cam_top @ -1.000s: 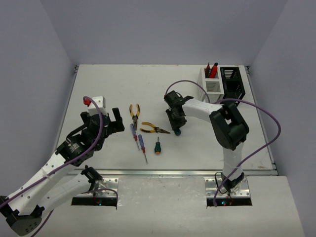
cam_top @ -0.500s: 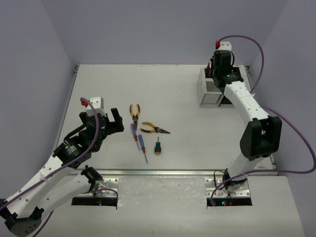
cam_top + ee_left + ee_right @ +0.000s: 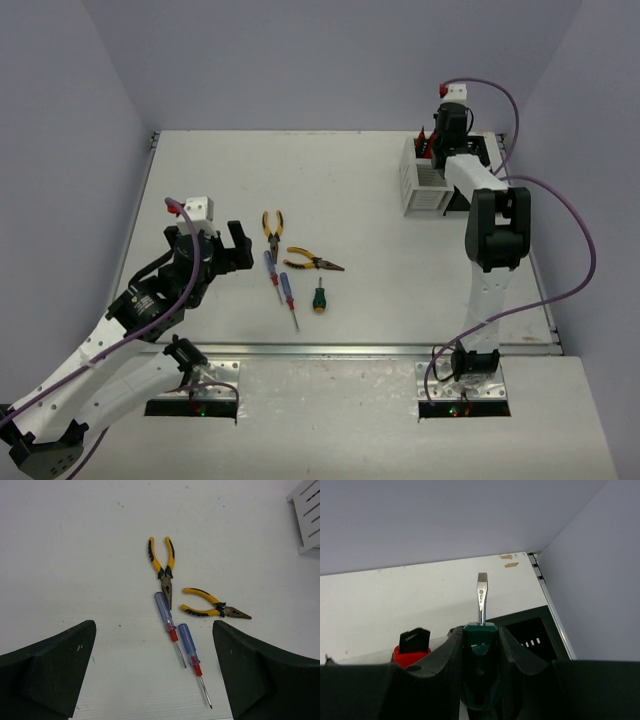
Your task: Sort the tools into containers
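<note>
My right gripper hovers over the white bin and the black bin at the far right. In the right wrist view it is shut on a stubby green-handled screwdriver, blade pointing away, with the black bin just beyond. A red utility knife stands at its left. My left gripper is open and empty. Ahead of it lie two yellow-handled pliers and two blue-and-red screwdrivers. A second green screwdriver lies nearby.
The purple walls close in on the table's left, back and right sides. A corner of the white bin shows at the top right of the left wrist view. Purple cables loop off both arms.
</note>
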